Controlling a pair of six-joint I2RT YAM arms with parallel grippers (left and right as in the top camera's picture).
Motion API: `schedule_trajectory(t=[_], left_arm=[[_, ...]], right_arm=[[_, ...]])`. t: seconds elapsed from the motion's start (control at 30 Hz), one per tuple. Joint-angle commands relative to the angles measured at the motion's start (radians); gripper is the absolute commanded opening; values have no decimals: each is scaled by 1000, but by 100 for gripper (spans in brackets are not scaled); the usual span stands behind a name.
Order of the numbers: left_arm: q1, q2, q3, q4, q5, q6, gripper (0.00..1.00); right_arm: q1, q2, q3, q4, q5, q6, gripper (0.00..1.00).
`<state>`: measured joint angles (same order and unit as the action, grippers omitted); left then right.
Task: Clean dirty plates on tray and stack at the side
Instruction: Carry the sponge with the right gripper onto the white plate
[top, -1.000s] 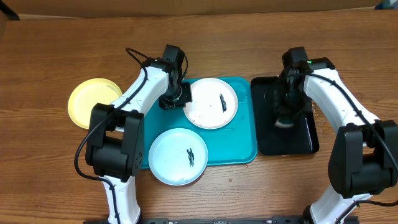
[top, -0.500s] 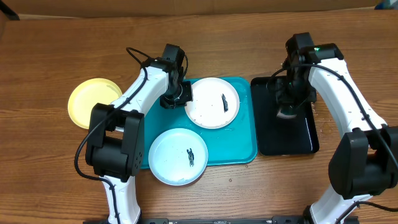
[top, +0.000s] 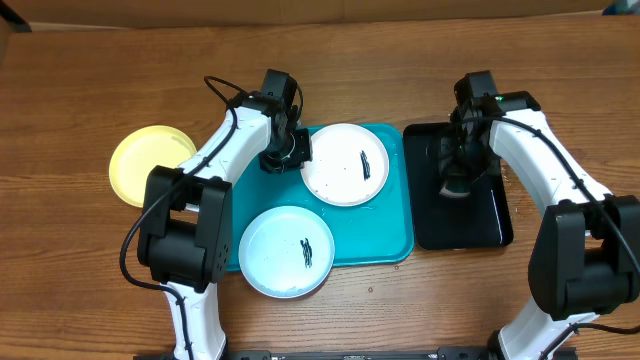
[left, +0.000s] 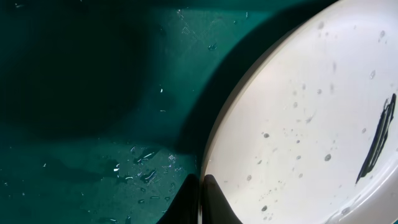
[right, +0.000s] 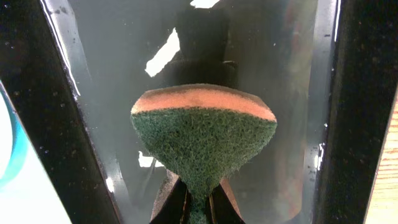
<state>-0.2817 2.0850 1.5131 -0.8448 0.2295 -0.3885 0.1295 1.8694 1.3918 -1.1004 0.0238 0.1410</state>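
Note:
The white plate (top: 345, 165) with a black smear lies at the back of the turquoise tray (top: 392, 235). My left gripper (top: 291, 151) is shut on its left rim; the left wrist view shows the fingertips (left: 200, 190) pinching the edge of the white plate (left: 298, 124) over the wet tray (left: 93, 93). The light blue plate (top: 287, 250), also smeared, lies at the tray's front and overhangs its edge. The yellow plate (top: 150, 165) lies on the table to the left. My right gripper (top: 458, 183) is shut on a green and orange sponge (right: 202, 134).
The sponge hangs over a glossy black tray (top: 492, 225) right of the turquoise tray; the right wrist view shows water in the black tray (right: 112, 93). Water drops lie on the turquoise tray. A cardboard wall runs along the back of the wooden table (top: 80, 270).
My right gripper lifted the sponge a little over the black tray, then came back down. My left gripper and the white plate have shifted slightly to the right.

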Motion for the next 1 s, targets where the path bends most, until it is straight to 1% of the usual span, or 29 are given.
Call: schedule_trajectory(t=[0.0, 0.1, 0.2, 0.33, 0.4, 0.47, 0.63, 0.87, 0.97], left_arm=[[-5, 15, -7, 5, 26, 15, 4], [-6, 15, -7, 8, 32, 14, 4], [-8, 15, -7, 7, 31, -3, 4], [-8, 15, -7, 8, 31, -19, 4], [-13, 15, -7, 8, 31, -19, 4], [-17, 15, -7, 9, 31, -20, 4], [-32, 15, -7, 12, 30, -27, 4], [-33, 15, -7, 11, 25, -27, 4], [-33, 15, -7, 11, 25, -27, 4]], right_arm=[[-6, -29, 89, -24, -8, 49, 4], [-5, -29, 196, -77, -16, 54, 4], [-5, -29, 279, -120, -101, 42, 4], [7, -29, 302, -107, -334, -39, 4], [24, -28, 298, -84, -415, -41, 4], [53, -28, 296, -58, -441, -40, 4], [155, -27, 296, 9, -377, -39, 4], [313, -10, 296, 52, -56, 49, 4], [346, 3, 293, 53, -3, 55, 4]])
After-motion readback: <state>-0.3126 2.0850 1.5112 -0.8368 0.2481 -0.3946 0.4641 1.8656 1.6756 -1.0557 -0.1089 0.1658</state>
